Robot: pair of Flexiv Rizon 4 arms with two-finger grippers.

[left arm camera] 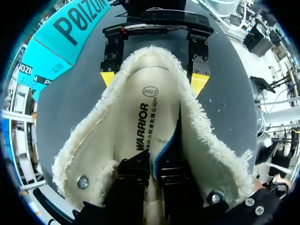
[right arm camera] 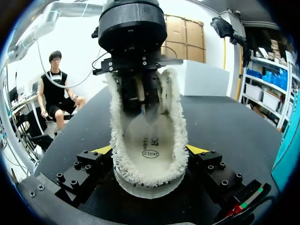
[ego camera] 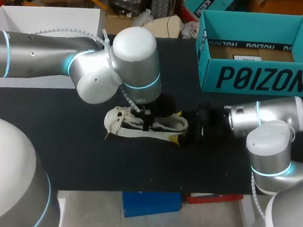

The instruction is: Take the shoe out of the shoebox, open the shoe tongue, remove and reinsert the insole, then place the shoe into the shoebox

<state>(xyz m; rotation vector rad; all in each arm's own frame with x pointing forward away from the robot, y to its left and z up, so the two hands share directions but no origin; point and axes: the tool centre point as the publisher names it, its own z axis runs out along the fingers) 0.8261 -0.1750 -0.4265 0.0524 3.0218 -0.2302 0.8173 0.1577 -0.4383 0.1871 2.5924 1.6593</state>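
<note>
My left gripper [left arm camera: 153, 171] is reaching down into the low cream shoe with fleece lining [ego camera: 140, 127], its fingers set narrow and pinching the raised, blue-backed edge of the cream printed insole [left arm camera: 140, 117]. The shoe is lying on its sole mid-way across the black table [ego camera: 62, 139], collar splayed open. My right gripper [right arm camera: 149, 152] is clamping the heel, its fingers spread wide and pressing both sides. The teal cardboard shoebox [ego camera: 256, 79] is sitting open at the far right, well apart.
</note>
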